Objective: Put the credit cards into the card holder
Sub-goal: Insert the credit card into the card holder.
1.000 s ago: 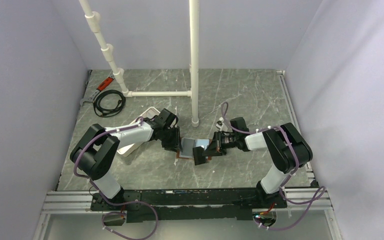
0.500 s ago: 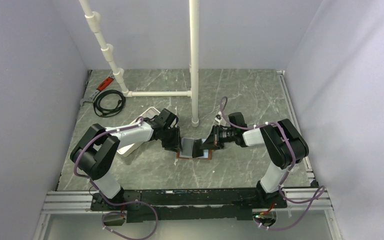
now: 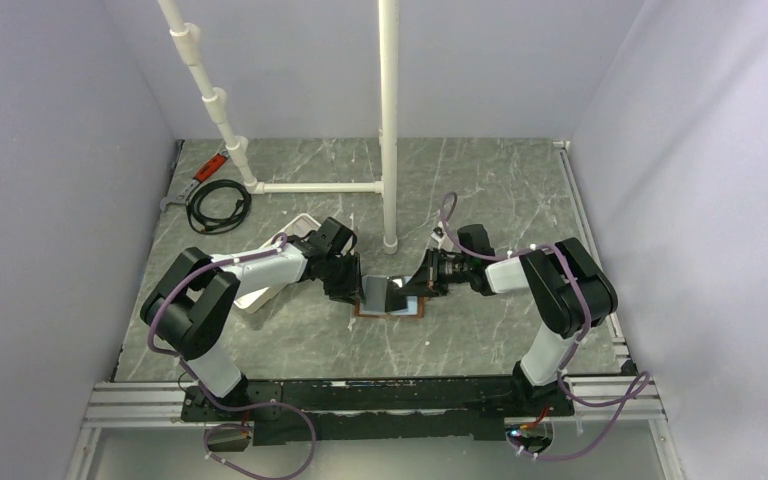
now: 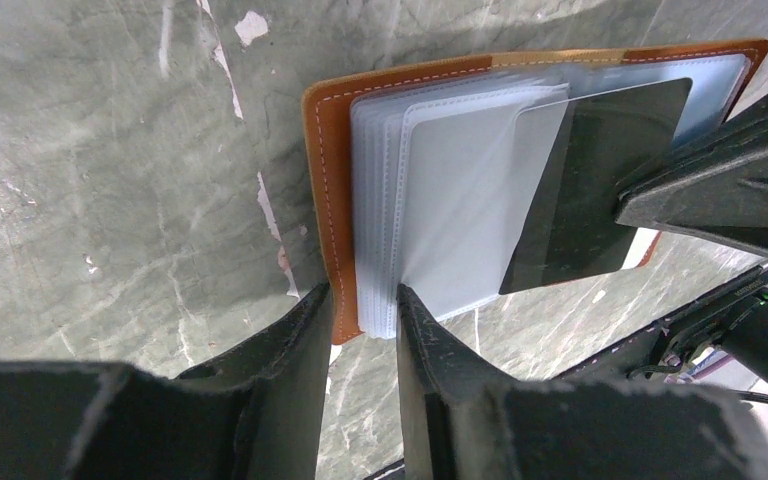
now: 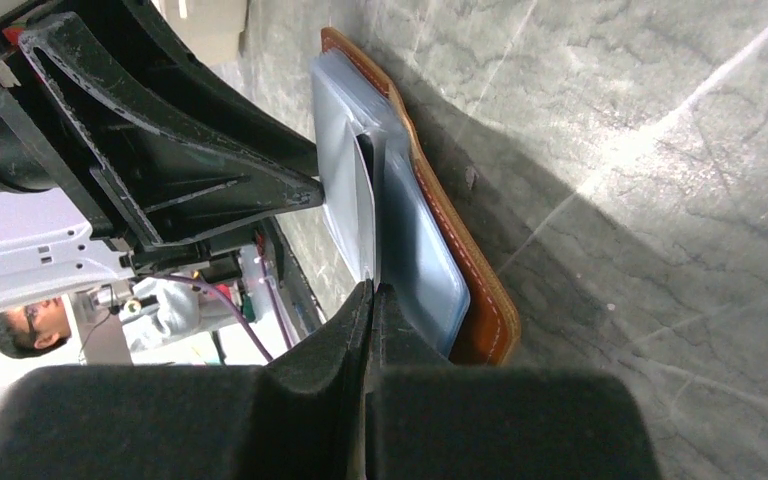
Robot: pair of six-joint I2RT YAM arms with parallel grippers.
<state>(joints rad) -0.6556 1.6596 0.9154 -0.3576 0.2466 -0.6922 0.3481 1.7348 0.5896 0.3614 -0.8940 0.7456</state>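
The table has a grey top with pale veins like marble, and plain light violet walls stand on three sides of it. In its far left part a black cable lies coiled with a small red tool just behind it, and white pipes rise from the top, one upright and one leaning, joined low down by a short bar. A white tray lies left of the middle, partly hidden, and a metal rail runs along the near edge.
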